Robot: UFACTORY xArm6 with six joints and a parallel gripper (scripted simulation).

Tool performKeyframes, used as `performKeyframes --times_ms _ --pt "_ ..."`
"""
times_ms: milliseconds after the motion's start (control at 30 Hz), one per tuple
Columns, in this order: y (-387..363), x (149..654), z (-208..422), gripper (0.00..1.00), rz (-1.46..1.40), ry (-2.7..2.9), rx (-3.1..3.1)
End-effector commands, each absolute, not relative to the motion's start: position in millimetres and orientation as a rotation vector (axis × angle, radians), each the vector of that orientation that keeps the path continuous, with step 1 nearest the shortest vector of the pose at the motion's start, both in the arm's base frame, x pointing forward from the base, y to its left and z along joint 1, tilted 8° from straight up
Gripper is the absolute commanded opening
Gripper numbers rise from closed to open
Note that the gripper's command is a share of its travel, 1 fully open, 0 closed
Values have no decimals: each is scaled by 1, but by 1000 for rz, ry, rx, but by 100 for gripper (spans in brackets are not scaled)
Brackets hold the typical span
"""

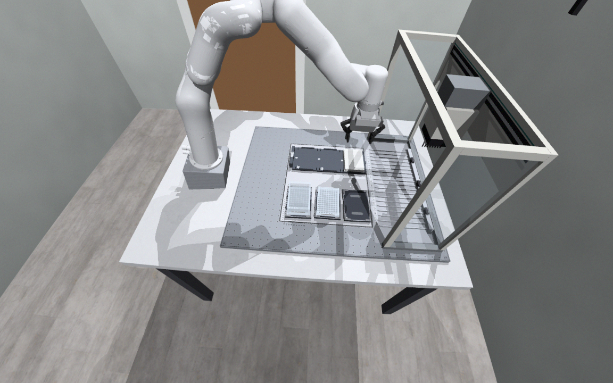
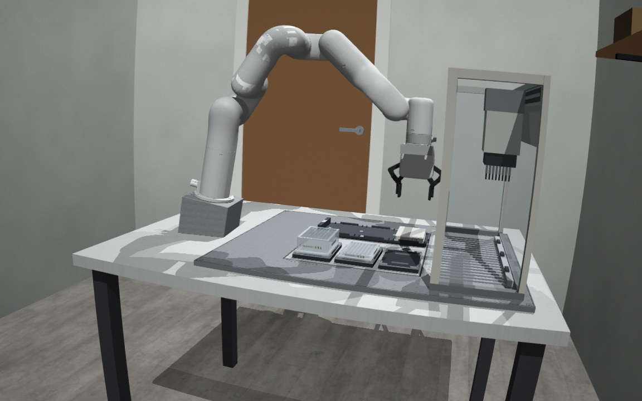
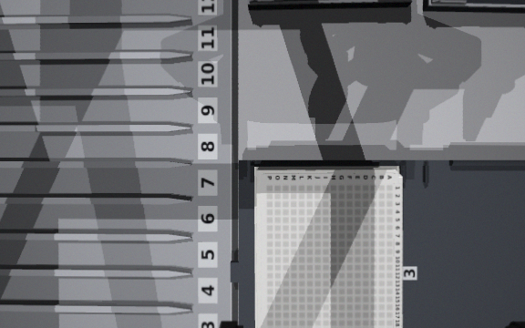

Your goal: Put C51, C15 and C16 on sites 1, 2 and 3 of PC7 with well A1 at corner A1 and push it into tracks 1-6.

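The dark carrier PC7 [image 1: 318, 158] lies on the apron in front of the rails [image 1: 394, 184]. The white 384-well plate C16 [image 1: 355, 160] sits on its site 3, the end nearest the rails; it also shows in the wrist view [image 3: 328, 248] beside the label 3 [image 3: 409, 273]. The carrier's other two sites are bare. The deep-well block C51 [image 1: 297, 200] stands in nest S1 and the 96-well plate C15 [image 1: 327, 201] in S2. Nest S3 [image 1: 356, 205] is empty. My gripper [image 1: 362, 135] hangs open and empty well above C16 [image 2: 411, 234]; it also shows in the side view [image 2: 413, 191].
The instrument's white frame [image 1: 461, 138] stands over the rails, with a pipetting head [image 2: 500, 129] inside. Track numbers [image 3: 207, 182] run along the apron edge; the carrier's side edge lines up near track 7. The arm's base [image 1: 206, 168] stands at the table's left.
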State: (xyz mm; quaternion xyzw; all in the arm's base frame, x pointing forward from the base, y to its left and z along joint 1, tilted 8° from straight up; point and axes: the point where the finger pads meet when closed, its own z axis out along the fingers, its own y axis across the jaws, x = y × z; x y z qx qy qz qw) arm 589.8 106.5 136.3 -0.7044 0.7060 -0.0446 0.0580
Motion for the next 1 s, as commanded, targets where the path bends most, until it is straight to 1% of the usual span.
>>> performKeyframes --times_ms 0,267,967 --pt "107 591 140 100 -139 2137 -2132" --pt "107 591 140 100 -139 2137 -2132" --pt "21 549 133 100 -138 2156 -2113"
